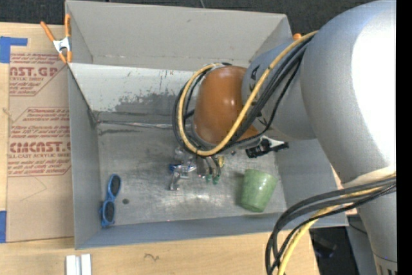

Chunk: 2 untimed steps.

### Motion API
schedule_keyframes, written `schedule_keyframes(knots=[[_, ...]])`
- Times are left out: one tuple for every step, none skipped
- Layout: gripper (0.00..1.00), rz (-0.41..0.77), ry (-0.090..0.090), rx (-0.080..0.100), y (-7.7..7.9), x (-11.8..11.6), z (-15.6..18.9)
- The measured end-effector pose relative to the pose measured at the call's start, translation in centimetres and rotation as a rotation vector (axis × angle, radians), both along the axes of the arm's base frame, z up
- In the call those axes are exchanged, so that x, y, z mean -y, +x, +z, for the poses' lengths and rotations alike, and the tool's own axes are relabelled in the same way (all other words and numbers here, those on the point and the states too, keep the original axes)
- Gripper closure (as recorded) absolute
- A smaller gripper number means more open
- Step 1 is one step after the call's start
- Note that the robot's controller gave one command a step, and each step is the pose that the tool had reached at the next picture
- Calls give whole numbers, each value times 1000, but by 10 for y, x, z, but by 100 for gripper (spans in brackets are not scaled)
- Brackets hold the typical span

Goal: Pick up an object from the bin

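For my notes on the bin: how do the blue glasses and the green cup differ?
The blue glasses are thin and flat; the green cup is bulky and rounded. The glasses lie near the bin's left wall, far from the gripper; the cup lies close beside it. Both rest on the bin's floor.

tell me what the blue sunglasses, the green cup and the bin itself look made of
Blue sunglasses: probably moulded plastic, going by the even, bright blue frame.
Green cup: pale, matte, slightly mottled green, perhaps soft plastic or foam; the look leaves it open.
Bin: grey sheet metal with a dull finish, and scuffs and dark scratch marks on its floor and back wall.
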<state>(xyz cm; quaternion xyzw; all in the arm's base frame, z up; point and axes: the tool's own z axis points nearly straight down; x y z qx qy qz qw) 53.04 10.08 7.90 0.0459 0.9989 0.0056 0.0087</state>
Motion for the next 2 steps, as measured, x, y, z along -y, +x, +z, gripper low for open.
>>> schedule_keyframes(knots=[[100,2,-8,-12,2,-1,9],[100,2,-8,-13,3,-2,48]])
